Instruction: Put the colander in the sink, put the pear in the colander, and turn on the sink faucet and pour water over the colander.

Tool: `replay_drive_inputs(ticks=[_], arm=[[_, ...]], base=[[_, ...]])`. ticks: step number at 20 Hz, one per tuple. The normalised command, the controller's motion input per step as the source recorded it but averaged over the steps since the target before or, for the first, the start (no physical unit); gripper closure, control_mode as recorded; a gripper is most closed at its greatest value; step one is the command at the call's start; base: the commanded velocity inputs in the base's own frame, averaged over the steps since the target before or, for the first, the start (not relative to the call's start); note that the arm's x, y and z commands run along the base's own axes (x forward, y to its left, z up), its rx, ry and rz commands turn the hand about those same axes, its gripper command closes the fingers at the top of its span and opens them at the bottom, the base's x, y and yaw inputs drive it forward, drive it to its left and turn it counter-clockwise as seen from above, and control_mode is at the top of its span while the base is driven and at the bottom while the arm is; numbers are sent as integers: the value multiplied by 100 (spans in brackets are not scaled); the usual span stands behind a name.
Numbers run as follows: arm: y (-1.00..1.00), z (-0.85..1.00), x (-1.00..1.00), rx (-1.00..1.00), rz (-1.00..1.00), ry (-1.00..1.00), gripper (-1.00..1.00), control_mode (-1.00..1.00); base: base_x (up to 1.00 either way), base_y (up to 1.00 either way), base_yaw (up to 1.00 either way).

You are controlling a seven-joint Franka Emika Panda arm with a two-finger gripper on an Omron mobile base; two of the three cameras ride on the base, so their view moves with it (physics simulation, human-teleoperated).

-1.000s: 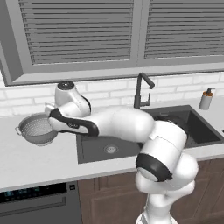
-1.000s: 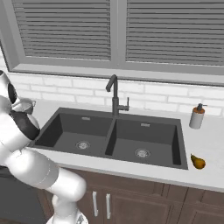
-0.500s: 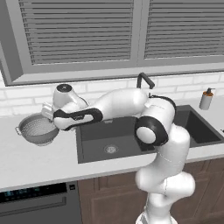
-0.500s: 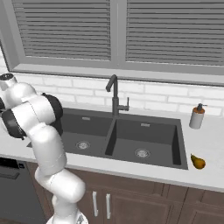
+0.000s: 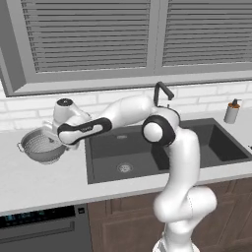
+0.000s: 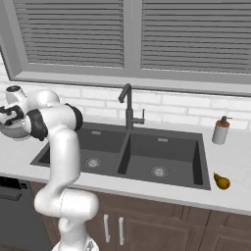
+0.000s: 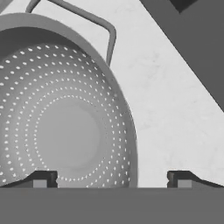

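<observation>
End effector (image 7: 112,181) spread wide, gripping nothing, poised over the rim of the colander (image 7: 65,131): one fingertip above the mesh bowl, the other above bare surface (image 7: 170,109). Changed over the last second: arm unfolded from a crouch above the sink (image 5: 106,170), raised higher, hand kept close over the colander. Meaning for the task: reach apparently finished, rim straddled, closing on the rim the likely next move; nothing relocated yet. Colander upright on the surface just left of the sink, one loop handle (image 7: 103,30) on the basin side. Pear (image 6: 221,181) lying on the surface at the far right, well apart from the colander. Sink faucet (image 6: 128,105) behind the divider between the two basins, no water visible; soap dispenser (image 6: 220,131) off to its right. Nothing standing between colander and sink.
</observation>
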Motion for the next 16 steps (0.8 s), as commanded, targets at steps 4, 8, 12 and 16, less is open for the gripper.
replay_drive_inputs(ticks=[4,8,12,16], arm=[[27,-10,46,0,0,4,-100,-100],[14,-26,16,-3,0,5,-100,-100],[0,-42,0,-6,0,0,-100,-100],[-4,-53,0,-2,0,1,-100,-100]], base=[[0,0,0],[0,0,0],[0,0,0],[0,0,0]])
